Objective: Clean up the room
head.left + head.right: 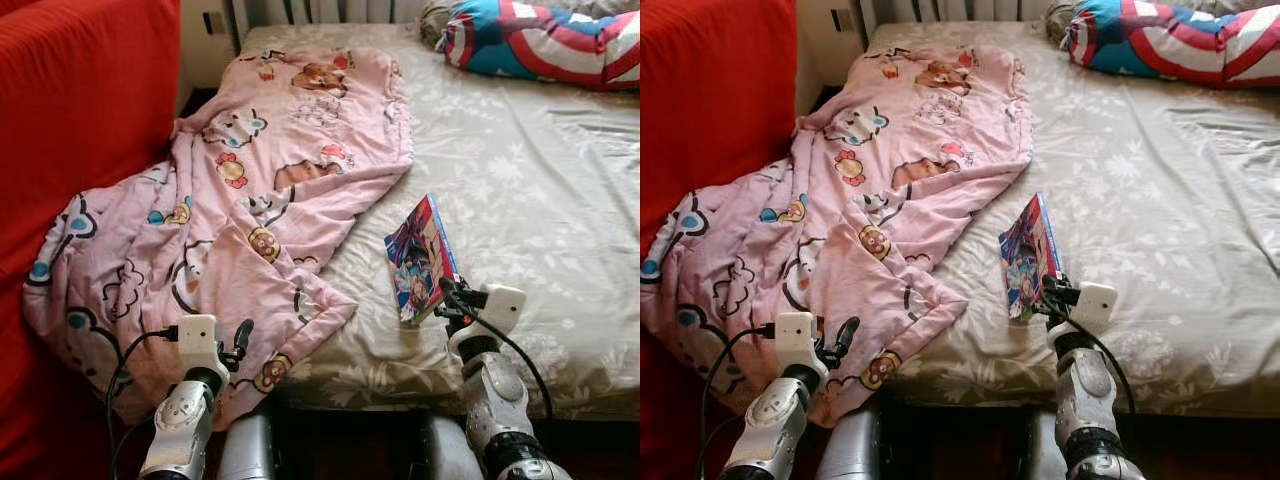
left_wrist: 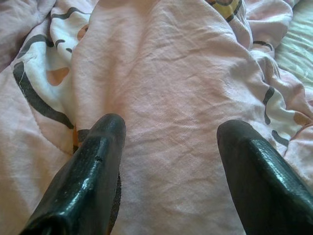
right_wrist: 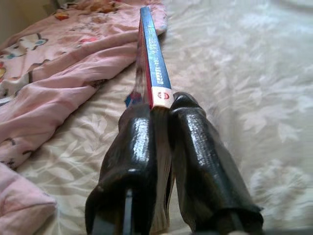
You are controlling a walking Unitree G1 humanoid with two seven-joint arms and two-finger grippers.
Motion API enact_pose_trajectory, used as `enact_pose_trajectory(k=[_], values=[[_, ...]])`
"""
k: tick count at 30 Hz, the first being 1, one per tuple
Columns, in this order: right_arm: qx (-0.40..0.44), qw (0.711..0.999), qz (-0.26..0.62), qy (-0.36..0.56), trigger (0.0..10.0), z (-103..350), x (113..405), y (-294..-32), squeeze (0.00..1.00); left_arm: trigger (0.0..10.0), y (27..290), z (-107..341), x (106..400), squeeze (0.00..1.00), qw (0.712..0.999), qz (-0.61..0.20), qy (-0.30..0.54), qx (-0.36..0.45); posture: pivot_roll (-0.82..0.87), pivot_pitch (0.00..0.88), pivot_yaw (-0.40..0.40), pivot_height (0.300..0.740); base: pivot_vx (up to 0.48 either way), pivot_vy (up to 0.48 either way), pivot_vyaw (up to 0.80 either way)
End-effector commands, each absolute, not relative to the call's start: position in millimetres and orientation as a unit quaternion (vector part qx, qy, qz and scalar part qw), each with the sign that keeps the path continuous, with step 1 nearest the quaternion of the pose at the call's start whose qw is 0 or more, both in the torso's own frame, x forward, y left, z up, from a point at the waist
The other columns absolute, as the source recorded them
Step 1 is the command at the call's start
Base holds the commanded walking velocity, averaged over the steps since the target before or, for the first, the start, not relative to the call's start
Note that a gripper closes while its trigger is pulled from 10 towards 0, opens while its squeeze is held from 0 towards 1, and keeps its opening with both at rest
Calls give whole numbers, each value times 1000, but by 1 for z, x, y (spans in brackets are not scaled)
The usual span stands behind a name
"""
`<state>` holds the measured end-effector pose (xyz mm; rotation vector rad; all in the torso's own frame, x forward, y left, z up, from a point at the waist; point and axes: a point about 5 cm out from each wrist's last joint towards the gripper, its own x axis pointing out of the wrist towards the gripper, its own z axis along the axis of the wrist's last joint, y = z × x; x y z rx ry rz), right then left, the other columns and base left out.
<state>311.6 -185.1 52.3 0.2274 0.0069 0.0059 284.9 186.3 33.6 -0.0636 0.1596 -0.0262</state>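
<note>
Comic book (image 1: 421, 262): stands tilted on edge at the near edge of the bed (image 1: 520, 200), right gripper (image 3: 164, 105) jaws clamped on its lower end. Left gripper (image 2: 168, 129): jaws apart over pink cartoon blanket (image 1: 240, 200), which drapes off the bed beside the book. Red sofa (image 1: 80, 110): left. Striped pillow (image 1: 545, 40): far corner.

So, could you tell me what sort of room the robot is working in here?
Most likely a bedroom: a bed with a floral sheet, a pink cartoon-print blanket spread across it, and a striped pillow at its head.
</note>
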Motion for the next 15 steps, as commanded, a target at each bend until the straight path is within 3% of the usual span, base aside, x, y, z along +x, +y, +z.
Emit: enact_pose_trajectory(k=[1, 15], values=[[100, 995, 1, -29, 10000, 64, 315, -189, 0, 10000, 190, 28, 282, 0, 995, -2, 89, -37, 34, 78, 18, 606, 0, 0, 0], [86, 996, -16, -18, 10000, 61, 311, -191, 0, 10000, 194, 16, 280, 0, 992, 17, 116, -54, 33, 70, 17, 681, 0, 0, 0]])
